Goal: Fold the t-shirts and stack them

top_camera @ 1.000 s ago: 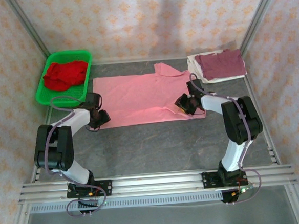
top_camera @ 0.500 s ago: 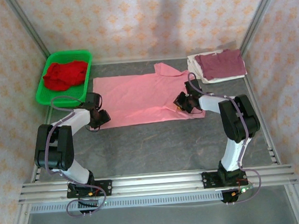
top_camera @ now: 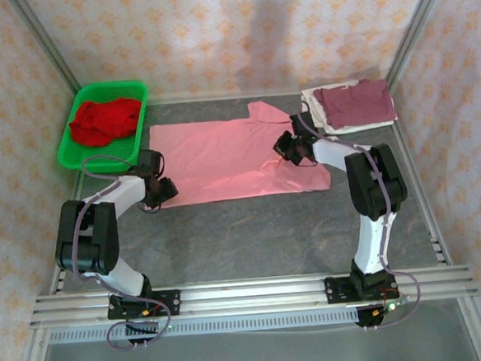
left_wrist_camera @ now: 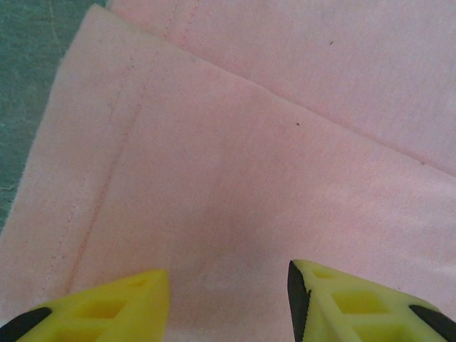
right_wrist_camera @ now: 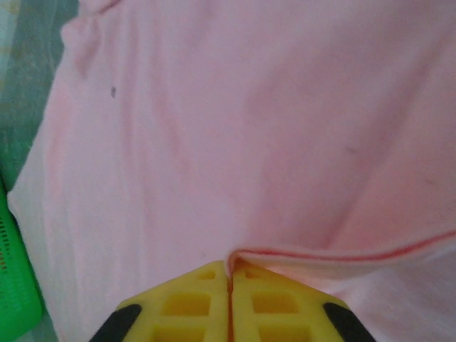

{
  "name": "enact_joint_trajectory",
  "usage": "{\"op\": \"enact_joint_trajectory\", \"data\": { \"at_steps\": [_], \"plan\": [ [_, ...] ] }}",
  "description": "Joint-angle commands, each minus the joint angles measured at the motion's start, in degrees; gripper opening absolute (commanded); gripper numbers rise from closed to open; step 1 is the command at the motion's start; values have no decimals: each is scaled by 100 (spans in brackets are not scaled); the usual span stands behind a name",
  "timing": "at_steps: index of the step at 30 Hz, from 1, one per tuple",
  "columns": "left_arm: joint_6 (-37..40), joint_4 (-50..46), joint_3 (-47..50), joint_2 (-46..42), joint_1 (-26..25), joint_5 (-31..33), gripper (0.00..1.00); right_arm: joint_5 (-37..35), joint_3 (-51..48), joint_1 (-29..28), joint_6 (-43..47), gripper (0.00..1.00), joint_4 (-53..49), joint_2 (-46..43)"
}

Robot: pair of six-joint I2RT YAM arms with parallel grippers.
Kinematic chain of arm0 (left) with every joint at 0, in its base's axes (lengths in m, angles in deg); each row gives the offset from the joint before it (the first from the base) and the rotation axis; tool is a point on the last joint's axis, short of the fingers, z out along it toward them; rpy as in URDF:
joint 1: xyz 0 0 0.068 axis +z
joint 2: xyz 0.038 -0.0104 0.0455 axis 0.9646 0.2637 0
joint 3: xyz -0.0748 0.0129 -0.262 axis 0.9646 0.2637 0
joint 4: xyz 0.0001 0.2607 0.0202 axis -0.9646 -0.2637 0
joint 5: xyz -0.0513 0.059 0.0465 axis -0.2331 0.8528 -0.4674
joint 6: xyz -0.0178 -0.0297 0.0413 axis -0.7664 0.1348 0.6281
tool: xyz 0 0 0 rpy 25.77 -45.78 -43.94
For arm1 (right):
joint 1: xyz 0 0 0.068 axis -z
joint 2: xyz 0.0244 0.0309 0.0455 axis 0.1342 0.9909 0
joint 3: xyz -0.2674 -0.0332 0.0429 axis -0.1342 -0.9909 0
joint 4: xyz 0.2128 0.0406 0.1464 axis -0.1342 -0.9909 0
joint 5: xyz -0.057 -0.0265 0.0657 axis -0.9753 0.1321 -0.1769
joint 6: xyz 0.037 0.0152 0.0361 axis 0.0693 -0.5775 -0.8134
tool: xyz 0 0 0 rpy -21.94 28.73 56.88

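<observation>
The large salmon-pink t-shirt (top_camera: 222,159) lies spread flat across the middle of the grey table. My left gripper (top_camera: 165,188) rests at its near-left corner. In the left wrist view its yellow fingers stand open (left_wrist_camera: 228,299) over the pink cloth (left_wrist_camera: 249,164), holding nothing. My right gripper (top_camera: 286,147) is over the shirt's right part, shut on a pinched fold of pink fabric (right_wrist_camera: 230,274), with a hemmed edge (right_wrist_camera: 356,253) trailing to the right. A maroon shirt (top_camera: 355,102) lies folded on an off-white one (top_camera: 317,113) at the back right. A bright red shirt (top_camera: 102,120) is bunched in the basket.
The green mesh basket (top_camera: 80,150) stands at the back left, close to the pink shirt's left edge; its wall (right_wrist_camera: 18,285) shows in the right wrist view. Bare grey table (top_camera: 252,229) stretches in front of the shirt. Patterned walls enclose the back and sides.
My right gripper has moved away from the bases and to the left, carrying a pinched fold of pink fabric inward over the shirt. The left arm has not moved.
</observation>
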Motion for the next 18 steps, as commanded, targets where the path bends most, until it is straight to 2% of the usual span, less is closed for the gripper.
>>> {"op": "enact_joint_trajectory", "data": {
  "at_steps": [1, 2, 7, 10, 13, 18],
  "plan": [
    [155, -26, -58, 66, -16, 132, 48, -138, 674, -55, 147, 25, -409, 262],
    [167, -37, -71, 79, -16, 140, 48, -153, 884, -61, 185, 29, -533, 329],
    [189, -51, -90, 116, -16, 156, 48, -150, 2056, -70, 426, 30, -1158, 585],
    [181, -55, -78, 114, -16, 143, 48, -37, 2196, -82, 569, 31, -1201, 405],
    [165, -53, -32, 26, -16, 122, 49, -49, 1619, -90, 660, 31, -1132, -148],
    [126, -99, 41, -241, -16, 123, 49, -482, -162, -149, 950, 31, -978, -1420]
  ]
}}
